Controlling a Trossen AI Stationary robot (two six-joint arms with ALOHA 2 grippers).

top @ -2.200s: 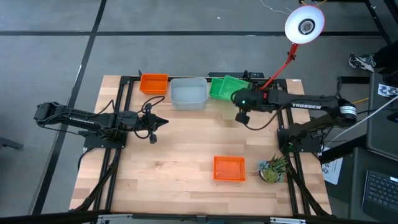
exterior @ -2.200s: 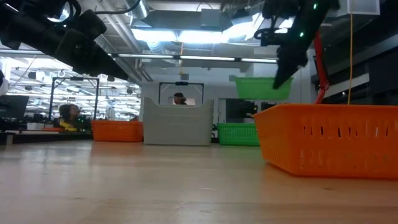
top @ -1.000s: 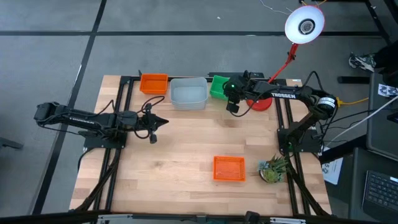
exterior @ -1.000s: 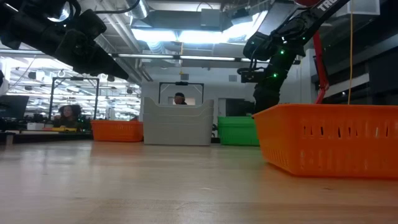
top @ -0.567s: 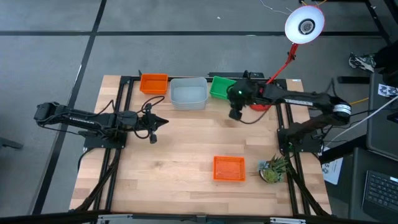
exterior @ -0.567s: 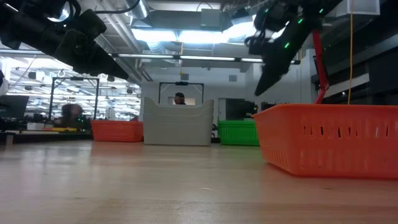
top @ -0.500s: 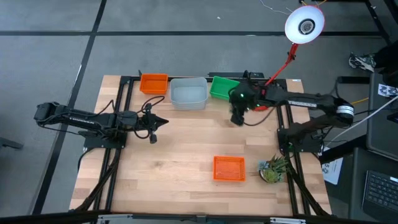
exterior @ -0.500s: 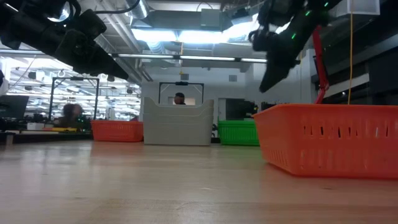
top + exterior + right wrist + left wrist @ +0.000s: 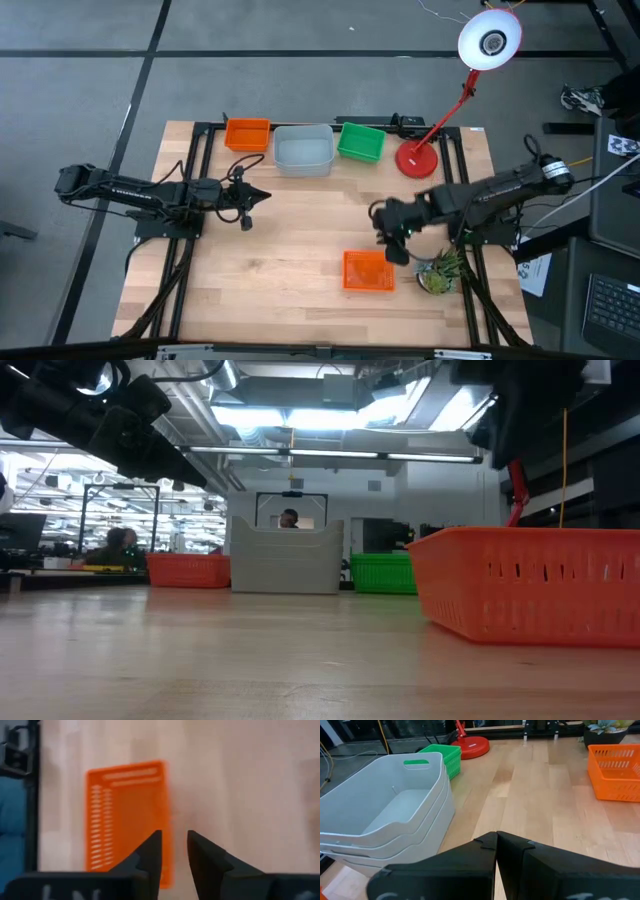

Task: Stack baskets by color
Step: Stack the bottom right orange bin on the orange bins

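At the table's far edge stand an orange basket (image 9: 247, 134), a stack of grey-white baskets (image 9: 303, 149) and a green basket (image 9: 361, 141). Another orange basket (image 9: 368, 270) rests on its base near the front right. My right gripper (image 9: 392, 245) hovers open over that basket's far right corner, pointing steeply down; in its wrist view the fingers (image 9: 174, 840) straddle one edge of the orange basket (image 9: 127, 820) without touching it. My left gripper (image 9: 262, 196) waits shut at mid-left, its fingers (image 9: 496, 837) pointing toward the table's right edge.
A red desk lamp stands on its round base (image 9: 417, 160) at the far right, its head (image 9: 490, 38) out beyond the table. A small potted plant (image 9: 440, 272) sits just right of the near orange basket. Bare wood lies between the two arms.
My right gripper has left the green baskets at the far edge, where the green basket it carried earlier now rests. It has swung quickly toward the near edge, tipping further down. It now stands above the lone orange basket.
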